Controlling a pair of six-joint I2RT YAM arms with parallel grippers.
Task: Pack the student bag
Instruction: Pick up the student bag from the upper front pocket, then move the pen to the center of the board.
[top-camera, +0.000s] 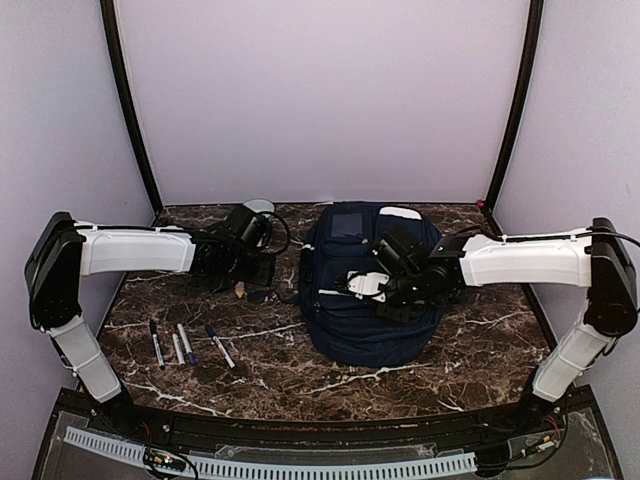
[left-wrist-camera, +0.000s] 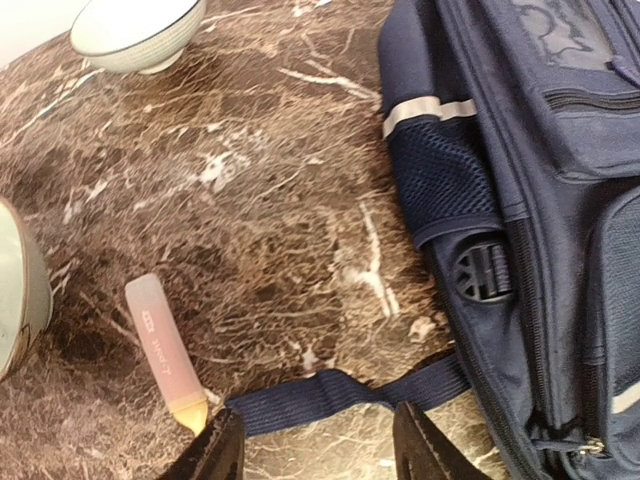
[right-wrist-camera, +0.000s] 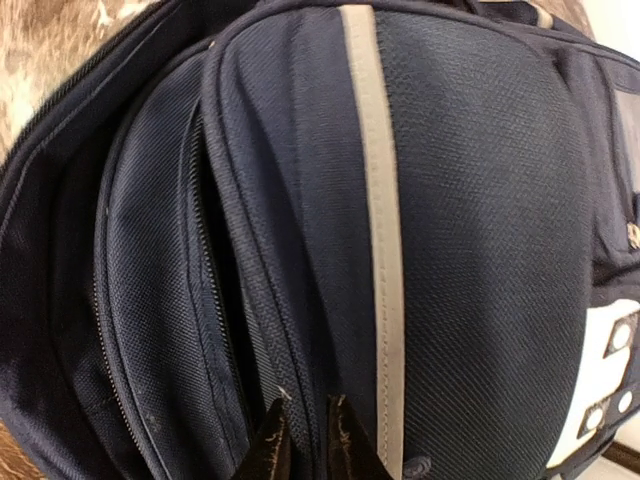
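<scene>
lying near the student bag (left-wrist-camera: 520, 200), a pink tube (left-wrist-camera: 160, 345) (red print unreadable)

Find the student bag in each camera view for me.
Top external: student bag, centre, slightly right.
Left wrist: student bag along the right side.
Right wrist: student bag fills nearly the whole frame.
Shared landmark: its pale stripe trim, seen in both wrist views.

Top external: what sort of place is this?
Probably a lab robot booth, not a home: plain walls close around a marble-look table, black frame poles, left arm and right arm bolted at its near edge.
</scene>
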